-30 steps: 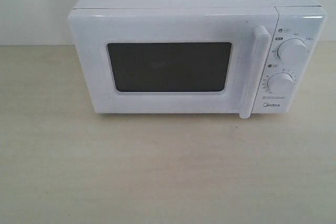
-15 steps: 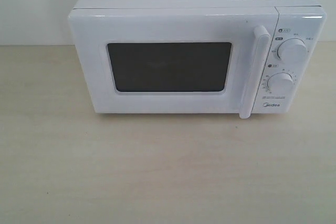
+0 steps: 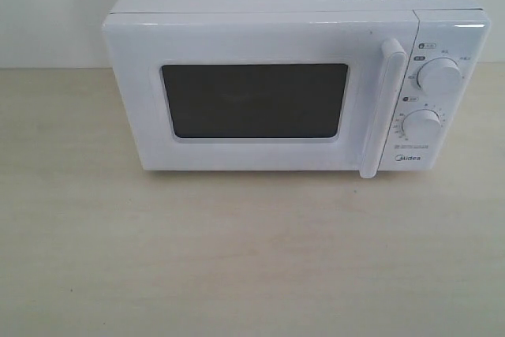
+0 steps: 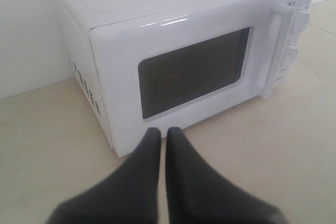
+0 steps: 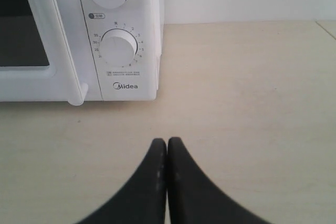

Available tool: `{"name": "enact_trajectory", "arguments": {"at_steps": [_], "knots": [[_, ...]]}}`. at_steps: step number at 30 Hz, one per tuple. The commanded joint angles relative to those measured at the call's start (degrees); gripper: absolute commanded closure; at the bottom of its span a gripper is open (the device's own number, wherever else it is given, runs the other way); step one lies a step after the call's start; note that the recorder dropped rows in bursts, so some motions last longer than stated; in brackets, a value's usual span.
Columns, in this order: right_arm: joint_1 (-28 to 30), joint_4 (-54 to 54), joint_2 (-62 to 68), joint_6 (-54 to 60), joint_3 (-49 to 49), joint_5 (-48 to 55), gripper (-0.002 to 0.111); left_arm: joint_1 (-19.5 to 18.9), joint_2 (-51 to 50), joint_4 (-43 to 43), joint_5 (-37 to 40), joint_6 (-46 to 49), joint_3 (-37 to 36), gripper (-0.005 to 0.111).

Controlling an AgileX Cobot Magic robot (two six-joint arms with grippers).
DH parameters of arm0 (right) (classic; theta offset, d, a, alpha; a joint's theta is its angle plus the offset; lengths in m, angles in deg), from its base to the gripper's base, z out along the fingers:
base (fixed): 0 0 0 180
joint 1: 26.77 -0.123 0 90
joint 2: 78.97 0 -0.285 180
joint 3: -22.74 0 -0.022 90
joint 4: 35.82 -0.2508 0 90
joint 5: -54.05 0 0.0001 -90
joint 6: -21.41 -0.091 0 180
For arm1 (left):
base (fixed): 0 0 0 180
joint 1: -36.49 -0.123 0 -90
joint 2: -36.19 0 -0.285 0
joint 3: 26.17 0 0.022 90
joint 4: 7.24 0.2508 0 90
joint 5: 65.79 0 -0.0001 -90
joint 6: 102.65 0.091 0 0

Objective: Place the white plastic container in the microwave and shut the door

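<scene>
**Fault Risks: Door Shut, Container Not in View**

**Current state.** The microwave [image 3: 268, 76] stands on the table [image 3: 252, 266] with its door [image 3: 252, 100] fully shut and flush with the front panel. The white plastic container appears in none of the three views. The dark window [image 3: 254, 101] shows nothing of the interior, so whether the container is already inside cannot be determined.

The left gripper [image 4: 163, 131] is pressed nearly closed and holds nothing. It hangs in front of the door's lower edge, apart from it. The right gripper [image 5: 167, 141] has its fingers touching and is also empty. It sits over bare table, in front of the control panel and just to the side of it. Neither arm appears in the exterior view.

**Hazards.**

1. *False completion.* A shut door resembles the finished task. If the container is not inside, ending here leaves the task undone.
2. *Handle miss.* The handle [image 3: 381, 108] is slim, smooth and white on white. Closed fingers cannot hook it, so open them before approach or they are likely to glance off.
3. *Appliance shift.* A pull on the handle with no bracing may drag the microwave across the table.
4. *Dial contact.* The lower dial [image 5: 118, 47] sits just beside the handle. A drifting right gripper could turn it.
</scene>
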Motion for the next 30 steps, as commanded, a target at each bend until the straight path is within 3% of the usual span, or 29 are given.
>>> {"name": "enact_trajectory", "arguments": {"at_steps": [1, 13, 22, 30], "knots": [[0.03, 0.39, -0.23, 0.13, 0.03, -0.26, 0.109, 0.08, 0.32, 0.32, 0.12, -0.68, -0.24, 0.102], [0.03, 0.39, -0.23, 0.13, 0.03, -0.26, 0.109, -0.14, 4.85, 3.05, -0.47, 3.86, -0.24, 0.102], [0.03, 0.39, -0.23, 0.13, 0.03, -0.26, 0.109, -10.91, 19.43, 4.05, -3.43, 6.39, -0.24, 0.102], [0.03, 0.39, -0.23, 0.13, 0.03, -0.26, 0.109, -13.05, 23.01, 4.10, -1.12, 6.52, -3.89, 0.102]]}}
